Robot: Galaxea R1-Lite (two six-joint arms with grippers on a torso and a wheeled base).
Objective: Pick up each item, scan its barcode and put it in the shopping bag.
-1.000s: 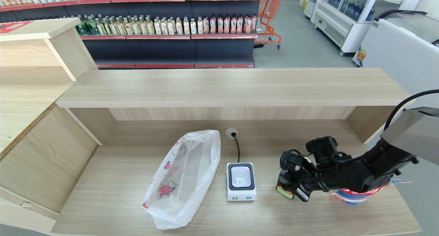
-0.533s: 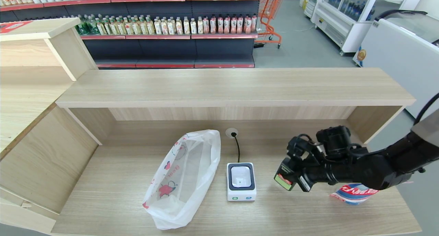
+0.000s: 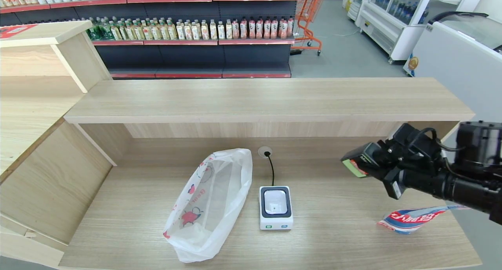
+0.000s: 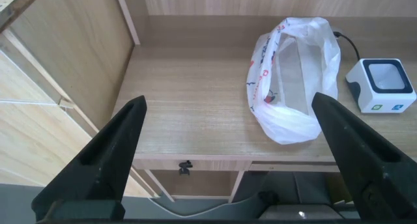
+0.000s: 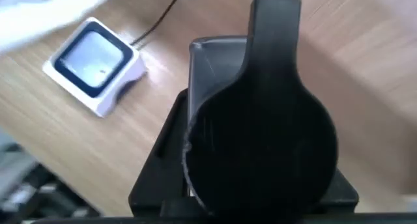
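My right gripper (image 3: 361, 161) hangs above the right part of the counter, shut on a small dark box (image 3: 353, 167) with a green face and a red edge. The box's grey side (image 5: 212, 64) shows in the right wrist view, beside a black finger (image 5: 276, 22). The white barcode scanner (image 3: 275, 207) sits mid-counter, well left of and below the box. The plastic shopping bag (image 3: 211, 201) lies open just left of the scanner. My left gripper (image 4: 229, 100) stands open and holds nothing, off the counter's near left side, with the bag (image 4: 293, 74) ahead of it.
A red, white and blue packet (image 3: 411, 218) lies at the counter's right front. The scanner's cable (image 3: 271, 168) runs back to a hole in the counter (image 3: 117, 219). A raised shelf (image 3: 266, 99) overhangs the back, and a side panel (image 3: 51, 183) closes the left.
My right arm has lifted the small box from the counter surface and carried it up and to the right, tilting it. The bag, scanner and packet stayed put.
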